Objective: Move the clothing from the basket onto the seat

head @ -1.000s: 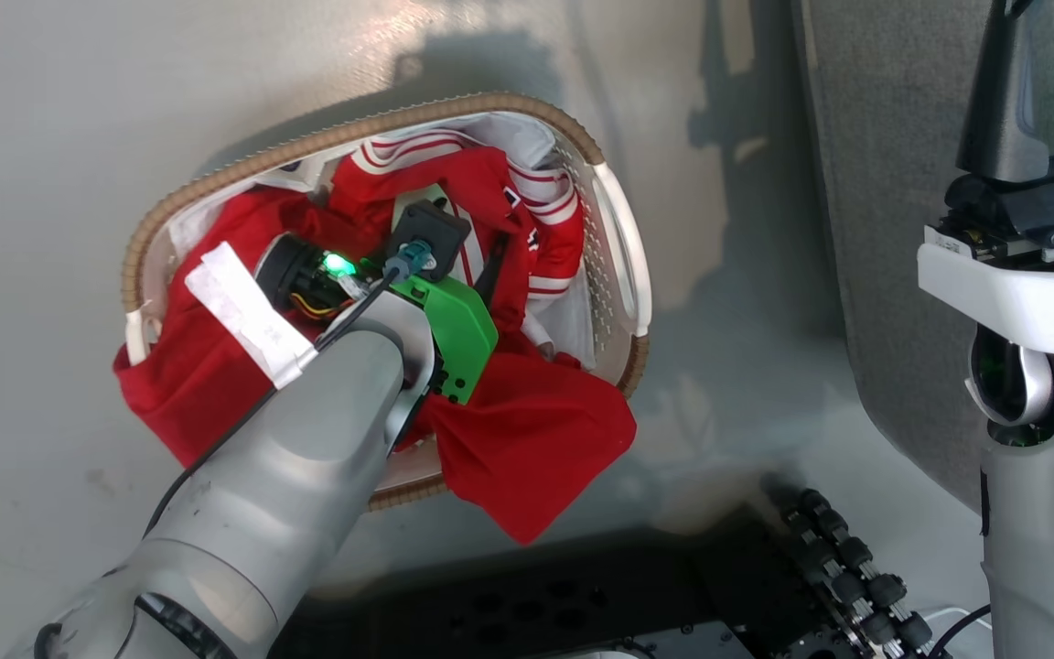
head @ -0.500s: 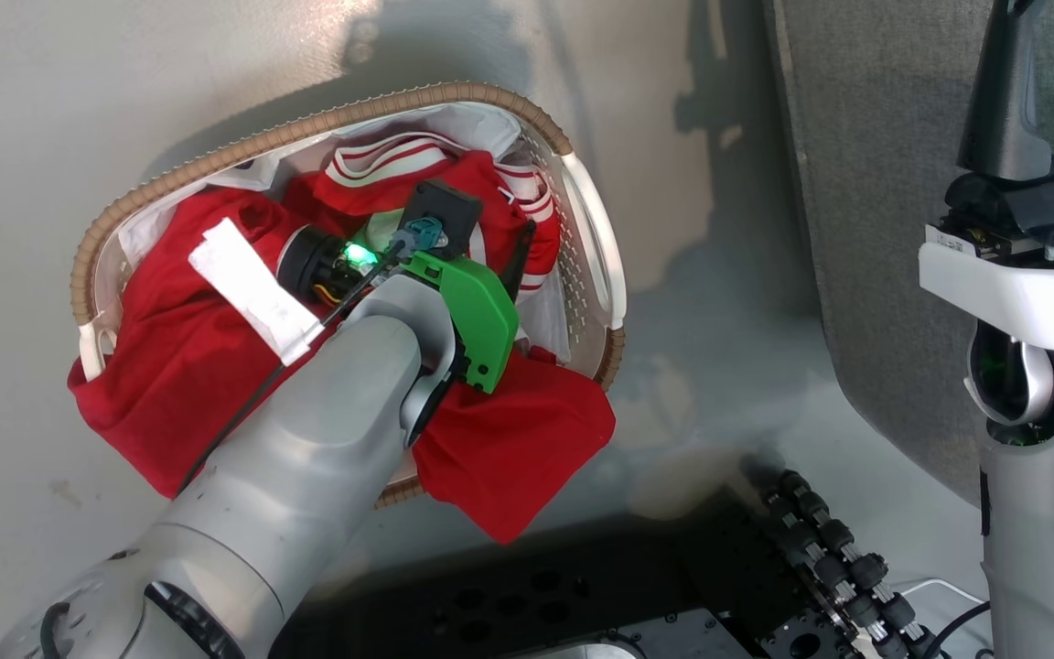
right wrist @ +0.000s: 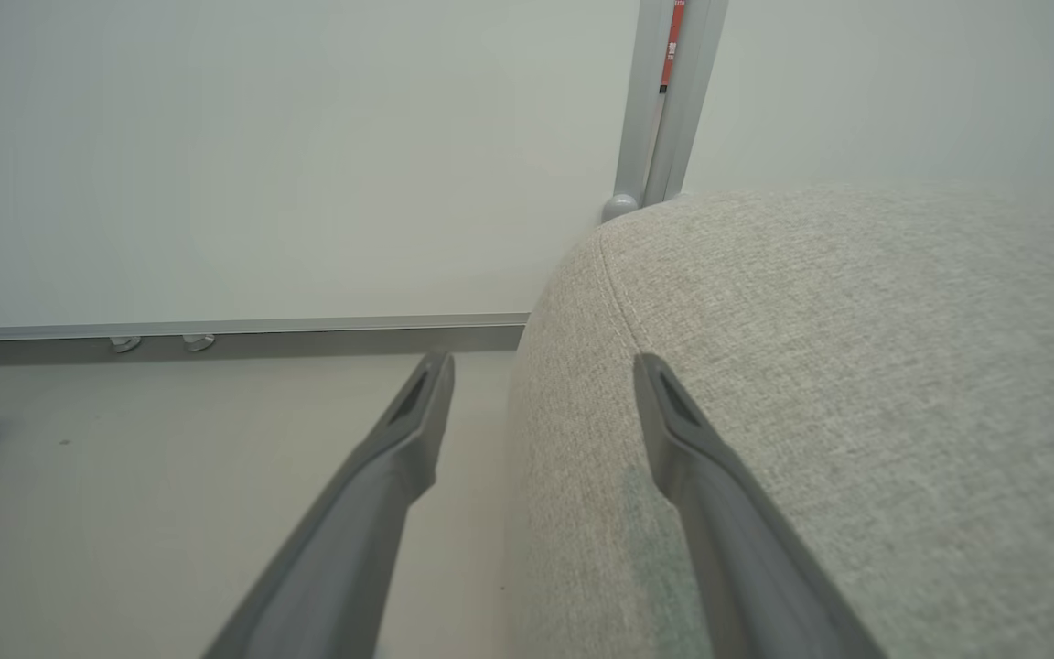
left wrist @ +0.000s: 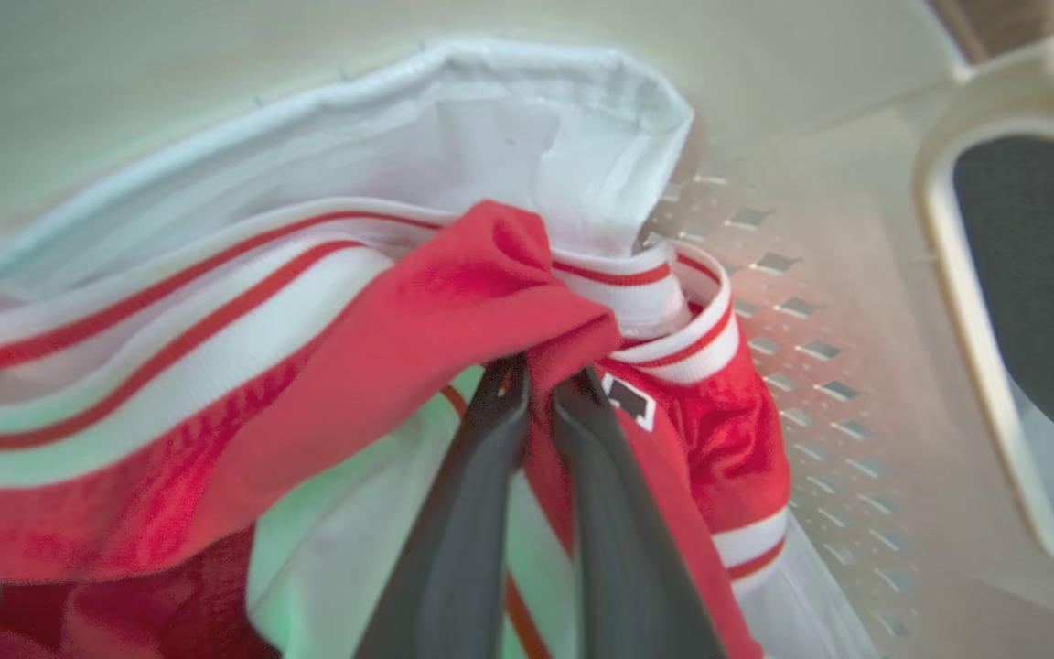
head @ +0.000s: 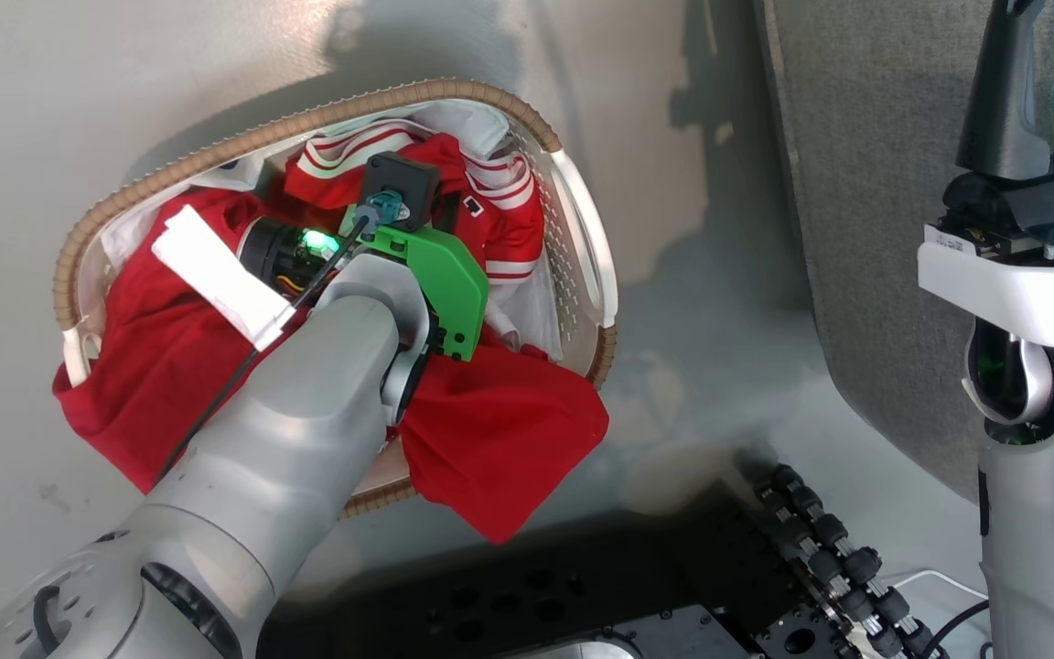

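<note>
Well, my left pincer was clenched on a bunched red fold of the clothing, deep inside the basket near its far end. Its two dark fingers were pressed almost together, with cloth nipped between the tips. The fold belonged to a red garment with striped trim. Just behind it stood the white liner, touching that trim, and I could not tell whether any liner was caught in the pinch. A second red garment hung over the basket's near rim, spilling outside.

All the clothing was in or on the basket and none was on the seat, which stood off the basket's right side with bare floor between. My right pincer hung released and empty, well away from the basket, by the seat's rounded edge.

The hold looked to me like a mere tip-grip. I judged the lift should go slowly and straight up until the cloth cleared the basket's woven rim, and only then swing right. If the liner rose too, or the draped garment dragged, I reckoned pausing to re-grip deeper was wiser than pulling on.
</note>
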